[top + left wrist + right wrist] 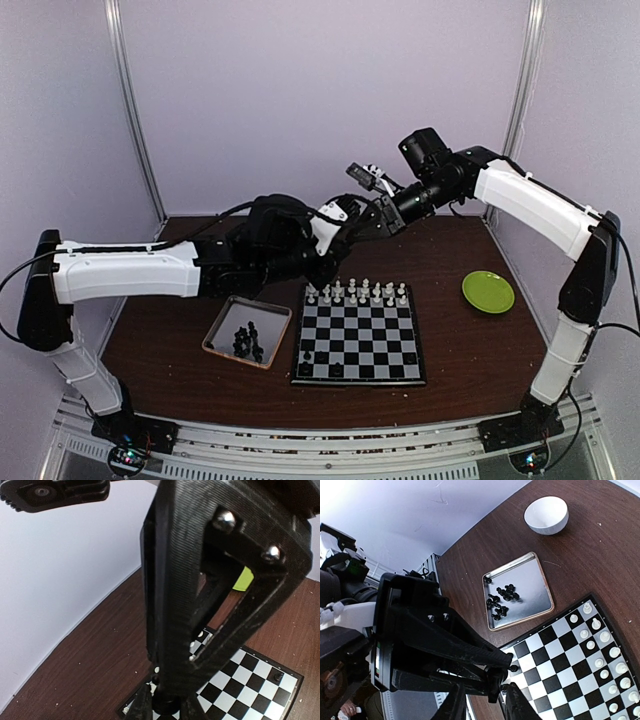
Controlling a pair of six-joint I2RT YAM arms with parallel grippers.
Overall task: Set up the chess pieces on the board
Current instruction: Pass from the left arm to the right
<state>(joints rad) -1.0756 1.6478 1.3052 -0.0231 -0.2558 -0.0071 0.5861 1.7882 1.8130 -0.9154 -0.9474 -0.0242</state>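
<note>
On the near half of the board (pixel 360 372), two black pieces stand in the left-hand column, and the rest of the near rows show two more. Just beside the board's left edge, a silver tray (pixel 272 318) holds a huddle of black pieces (pixel 247 340). Farther back, the white pieces (pixel 357 293) fill the two far rows. A green plate (pixel 488 292) sits well off to their right on the table (pixel 450 350), and a white bowl (pixel 546 515) lies past the tray. Above the board's far left corner the arms meet tip to tip. The left gripper (pixel 164 711) is clenched on what looks like a black chessman (pixel 165 699), and the right gripper (pixel 486 706) crowds the same spot. Whether its jaws have closed on the piece or merely bracket it cannot be told. The step in hand appears to be a mid-air handover. The next move calls for one firm grip before the other lets go, then an upright descent onto a near-row square away from the black pieces there.
</note>
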